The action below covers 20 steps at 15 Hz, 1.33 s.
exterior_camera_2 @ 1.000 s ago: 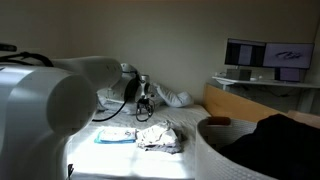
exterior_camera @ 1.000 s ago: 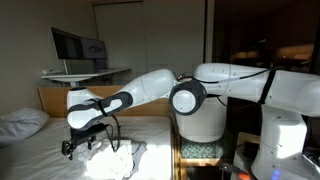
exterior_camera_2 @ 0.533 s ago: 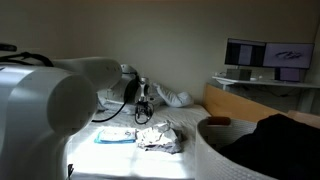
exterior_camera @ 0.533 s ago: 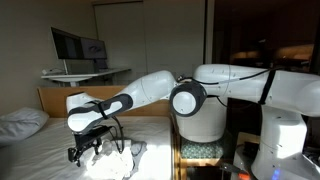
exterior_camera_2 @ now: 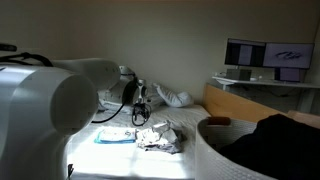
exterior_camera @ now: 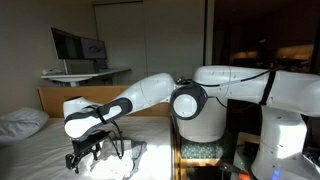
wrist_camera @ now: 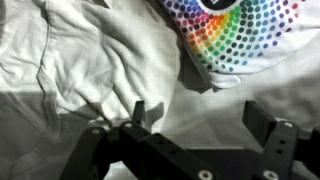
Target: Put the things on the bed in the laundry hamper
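A crumpled white garment (exterior_camera: pixel 118 158) lies on the bed (exterior_camera: pixel 40 150); it also shows in an exterior view (exterior_camera_2: pixel 160 136) and fills the left of the wrist view (wrist_camera: pixel 90 50). Another item's print of coloured dots (wrist_camera: pixel 235 35) is at the top right of the wrist view. My gripper (exterior_camera: pixel 84 153) hangs low over the garment's edge, also seen in an exterior view (exterior_camera_2: pixel 141 116). In the wrist view the gripper (wrist_camera: pixel 200 115) is open and empty, fingers apart just above the white cloth. The white laundry hamper (exterior_camera: pixel 200 125) stands beside the bed, behind the arm.
A pillow (exterior_camera: pixel 20 122) lies at the bed's head and shows in an exterior view (exterior_camera_2: pixel 178 97). A flat light-blue item (exterior_camera_2: pixel 113 136) lies on the bed next to the garment. A desk with monitors (exterior_camera: pixel 78 45) stands behind the bed.
The gripper has moved down and forward, closer to the garment. The jaws stay open. The garment has not moved.
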Tool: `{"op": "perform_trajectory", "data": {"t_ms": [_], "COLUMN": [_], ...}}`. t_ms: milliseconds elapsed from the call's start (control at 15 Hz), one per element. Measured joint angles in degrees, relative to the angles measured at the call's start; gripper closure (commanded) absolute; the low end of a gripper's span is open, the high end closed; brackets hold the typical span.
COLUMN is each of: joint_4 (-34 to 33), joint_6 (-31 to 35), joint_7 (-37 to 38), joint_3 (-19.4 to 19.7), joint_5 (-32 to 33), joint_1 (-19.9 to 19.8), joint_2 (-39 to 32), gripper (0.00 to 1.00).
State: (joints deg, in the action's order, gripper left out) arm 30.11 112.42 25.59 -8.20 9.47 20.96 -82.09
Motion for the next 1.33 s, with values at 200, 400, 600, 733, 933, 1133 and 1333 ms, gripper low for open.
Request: {"op": "perform_trajectory", "data": {"t_ms": [200,400,600,733,933,1133,1333], "joint_4": [-0.09,0.29,1.20,2.28,3.97,5.46,5.82], "joint_6": [0.33,0.32,-0.45,-1.12,-2.33,-2.40,-2.40], "joint_7": [2.80,9.92,17.21,20.04,22.69,23.98,24.76], "joint_3": [0.64,6.88,11.82,13.21,14.12,14.29,14.37], "joint_5": [0.09,-0.09,0.00,0.04,0.07,0.07,0.07], "joint_1": [1.28,3.70,5.36,5.72,5.71,5.37,5.32], "joint_2": [-1.70,-2.66,-3.05,-3.23,-3.43,-3.51,-3.51], "gripper": [0.00,0.00,0.00,0.00,0.00,0.00,0.00]}}
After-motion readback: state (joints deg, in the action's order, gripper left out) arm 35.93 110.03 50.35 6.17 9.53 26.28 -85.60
